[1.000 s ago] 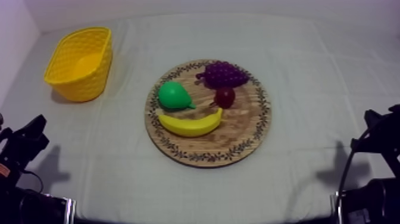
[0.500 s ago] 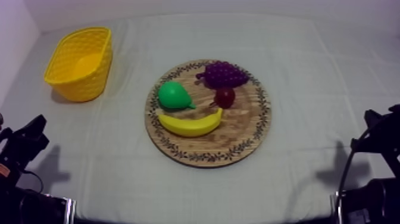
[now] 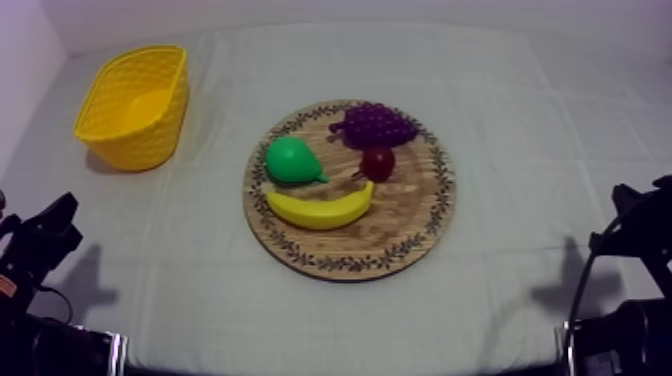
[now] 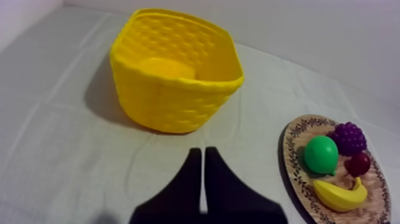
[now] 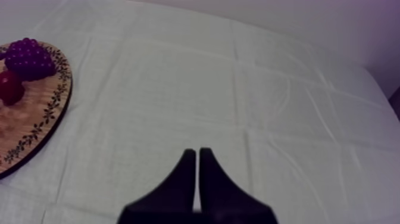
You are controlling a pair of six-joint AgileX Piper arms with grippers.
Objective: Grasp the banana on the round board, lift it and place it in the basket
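Note:
The yellow banana point(image 3: 320, 208) lies on the front of the round wooden board point(image 3: 410, 235) at the table's middle, below the green pear point(image 3: 290, 160). The yellow basket point(image 3: 135, 105) stands at the far left with nothing in it. My left gripper point(image 4: 203, 156) is shut on nothing over bare cloth, just in front of the basket point(image 4: 175, 77), with the banana point(image 4: 338, 195) and board point(image 4: 288, 149) off to one side. My right gripper point(image 5: 197, 155) is shut too, over bare cloth beside the board point(image 5: 36, 128). Both arms rest low at the table's front corners point(image 3: 40, 250) point(image 3: 635, 240).
A purple bunch of grapes point(image 3: 373, 125) and a small red fruit point(image 3: 377, 163) sit at the back of the board. The grapes point(image 5: 30, 58) and red fruit point(image 5: 11, 87) also lie near the board's rim in the right wrist view. A pale wall rises behind the table.

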